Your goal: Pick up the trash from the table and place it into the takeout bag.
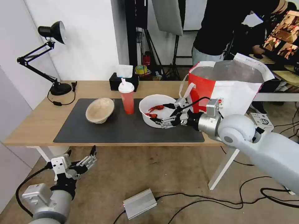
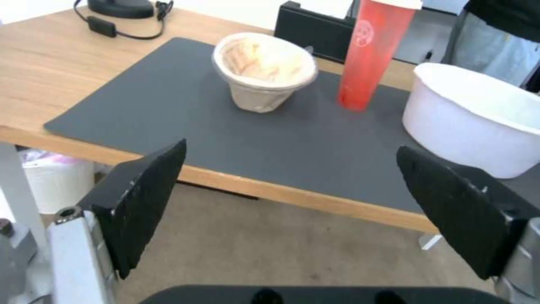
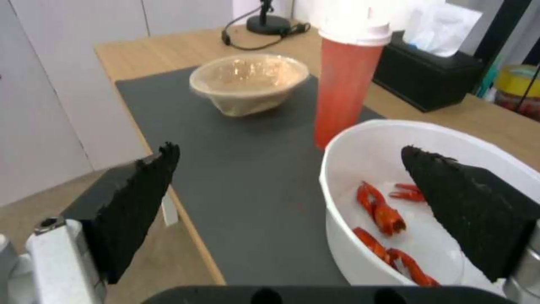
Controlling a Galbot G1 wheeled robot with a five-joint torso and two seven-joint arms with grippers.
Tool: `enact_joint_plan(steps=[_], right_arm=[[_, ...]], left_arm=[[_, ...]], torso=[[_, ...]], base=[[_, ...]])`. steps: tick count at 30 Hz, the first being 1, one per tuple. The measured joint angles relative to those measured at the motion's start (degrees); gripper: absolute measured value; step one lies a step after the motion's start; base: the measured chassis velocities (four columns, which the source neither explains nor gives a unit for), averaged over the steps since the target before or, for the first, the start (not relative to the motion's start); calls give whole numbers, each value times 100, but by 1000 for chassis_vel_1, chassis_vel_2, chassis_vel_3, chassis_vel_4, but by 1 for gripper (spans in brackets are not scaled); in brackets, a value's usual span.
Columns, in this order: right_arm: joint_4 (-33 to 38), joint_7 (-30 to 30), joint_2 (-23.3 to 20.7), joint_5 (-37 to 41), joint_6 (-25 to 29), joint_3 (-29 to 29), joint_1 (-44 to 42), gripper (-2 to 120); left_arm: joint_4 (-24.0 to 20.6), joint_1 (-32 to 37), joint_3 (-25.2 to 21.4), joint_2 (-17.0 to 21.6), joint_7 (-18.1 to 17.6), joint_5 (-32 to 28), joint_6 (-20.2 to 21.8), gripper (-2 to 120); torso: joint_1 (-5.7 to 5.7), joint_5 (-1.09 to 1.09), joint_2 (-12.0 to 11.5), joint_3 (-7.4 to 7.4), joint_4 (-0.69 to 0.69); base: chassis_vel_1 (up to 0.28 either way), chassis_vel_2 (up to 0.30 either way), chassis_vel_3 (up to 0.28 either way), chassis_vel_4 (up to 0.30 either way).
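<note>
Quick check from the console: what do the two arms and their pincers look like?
Both arms are glossy white-grey shells with brushed silver cylindrical wrists and rounded joints. Each pincer, left pincer and right pincer, has silver finger links ending in flat black textured pads. Black cables loop along each wrist.

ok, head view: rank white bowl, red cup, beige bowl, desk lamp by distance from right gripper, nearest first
1. White bowl: the open right gripper straddles its rim.
2. Red cup: just beyond the bowl, toward the robot's left.
3. Beige bowl: further left on the mat.
4. Desk lamp: far-left table corner.
</note>
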Motion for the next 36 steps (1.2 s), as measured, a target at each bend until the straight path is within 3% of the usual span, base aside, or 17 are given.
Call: enact_joint_plan(steps=[36], right_arm=[[-705, -280, 482, 64, -392, -1026, 1296, 100]], left_arm=[[0, -39, 24, -139, 7, 59, 13, 100]], torso=[[0, 0, 0, 0, 1]], base=[[0, 0, 0, 0]])
